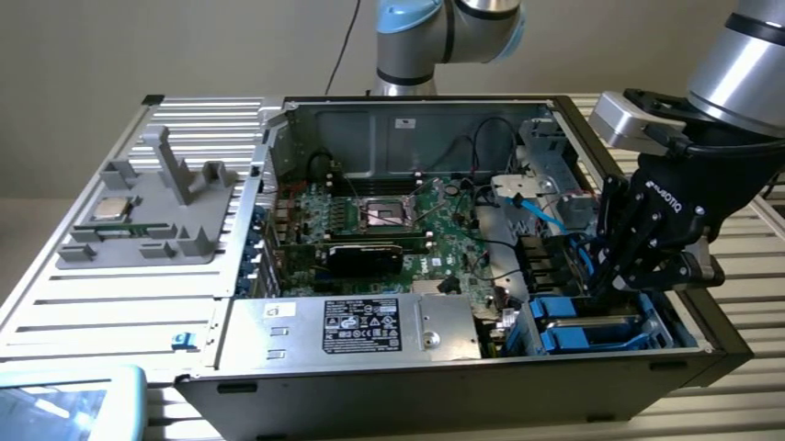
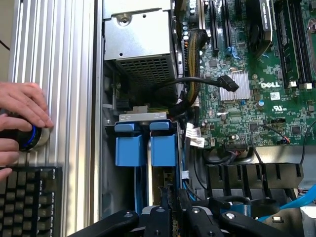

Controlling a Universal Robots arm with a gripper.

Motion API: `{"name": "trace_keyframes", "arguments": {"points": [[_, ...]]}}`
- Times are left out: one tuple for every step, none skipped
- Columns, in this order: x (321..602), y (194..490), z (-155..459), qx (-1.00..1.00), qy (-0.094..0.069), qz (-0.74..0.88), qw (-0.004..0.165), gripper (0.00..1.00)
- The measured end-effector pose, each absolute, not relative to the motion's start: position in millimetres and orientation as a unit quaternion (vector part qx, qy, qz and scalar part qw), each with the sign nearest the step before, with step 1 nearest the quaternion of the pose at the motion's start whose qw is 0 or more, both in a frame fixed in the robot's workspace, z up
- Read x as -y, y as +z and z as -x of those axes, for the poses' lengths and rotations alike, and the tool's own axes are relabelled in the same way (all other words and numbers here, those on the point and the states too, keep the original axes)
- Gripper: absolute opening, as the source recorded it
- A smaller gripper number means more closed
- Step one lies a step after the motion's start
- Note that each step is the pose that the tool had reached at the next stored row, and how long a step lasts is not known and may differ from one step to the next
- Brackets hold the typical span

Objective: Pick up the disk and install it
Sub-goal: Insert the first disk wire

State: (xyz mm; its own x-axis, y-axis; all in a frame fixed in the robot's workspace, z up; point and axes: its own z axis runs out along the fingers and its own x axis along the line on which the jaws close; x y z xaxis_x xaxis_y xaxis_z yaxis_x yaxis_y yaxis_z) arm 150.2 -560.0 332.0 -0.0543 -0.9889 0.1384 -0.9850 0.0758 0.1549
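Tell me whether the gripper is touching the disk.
Cannot tell. In the exterior view the gripper hangs just over the disk, its body hiding any contact.

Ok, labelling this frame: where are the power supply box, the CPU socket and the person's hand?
power supply box [image 1: 363, 323], exterior view, on its black label
CPU socket [image 1: 382, 213], exterior view, its centre
hand [image 2: 22, 105], wrist view, its middle

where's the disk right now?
Exterior view's lower right: the disk stands in the case's drive bay, just under the gripper, next to the power supply.
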Motion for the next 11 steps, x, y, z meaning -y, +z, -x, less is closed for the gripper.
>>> {"name": "trace_keyframes", "arguments": {"points": [[560.0, 332.1, -150.2, 0.726, -0.009, -0.680, 0.104, 0.17], [560.1, 332.1, -150.1, 0.726, -0.009, -0.680, 0.103, 0.17], [560.1, 332.1, -149.9, 0.726, -0.008, -0.680, 0.103, 0.17], [560.1, 332.2, -149.8, 0.726, -0.008, -0.680, 0.103, 0.17], [560.1, 332.3, -149.7, 0.726, -0.008, -0.680, 0.102, 0.17], [560.1, 332.2, -149.5, 0.726, -0.008, -0.680, 0.102, 0.17], [560.1, 332.2, -149.3, 0.726, -0.007, -0.680, 0.102, 0.17], [560.0, 332.2, -149.1, 0.726, -0.007, -0.680, 0.102, 0.17], [560.0, 332.2, -148.8, 0.726, -0.007, -0.680, 0.102, 0.17], [560.0, 332.3, -148.6, 0.726, -0.007, -0.680, 0.102, 0.17], [560.0, 332.3, -148.5, 0.726, -0.008, -0.680, 0.102, 0.17]]}}
